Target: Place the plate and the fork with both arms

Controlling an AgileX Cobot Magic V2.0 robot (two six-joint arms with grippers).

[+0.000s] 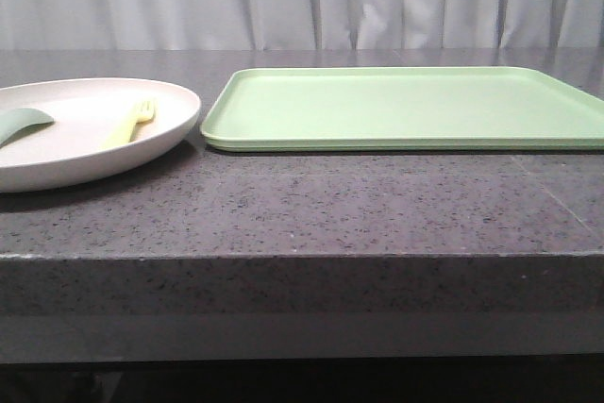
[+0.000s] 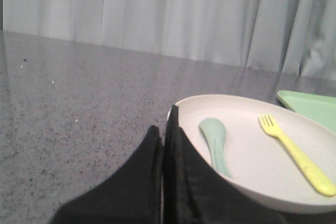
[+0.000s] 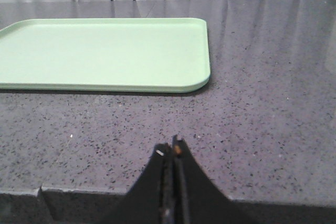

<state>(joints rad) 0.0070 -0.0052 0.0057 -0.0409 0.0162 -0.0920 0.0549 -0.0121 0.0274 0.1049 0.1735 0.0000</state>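
Note:
The pale pinkish-white plate (image 1: 85, 153) lies on the dark stone table at the left; it also shows in the left wrist view (image 2: 252, 171). The pale-yellow fork (image 1: 130, 123) lies inside it, as the left wrist view (image 2: 296, 156) shows. My left gripper (image 2: 164, 124) is shut and empty, its tips just at the plate's near rim. My right gripper (image 3: 172, 148) is shut and empty, above the table's front edge, short of the tray. Neither gripper shows in the front view.
A grey-green spoon-like utensil (image 2: 216, 144) lies in the plate beside the fork (image 1: 24, 123). A light-green rectangular tray (image 1: 406, 106) lies to the right of the plate (image 3: 105, 53). Grey curtains hang behind the table.

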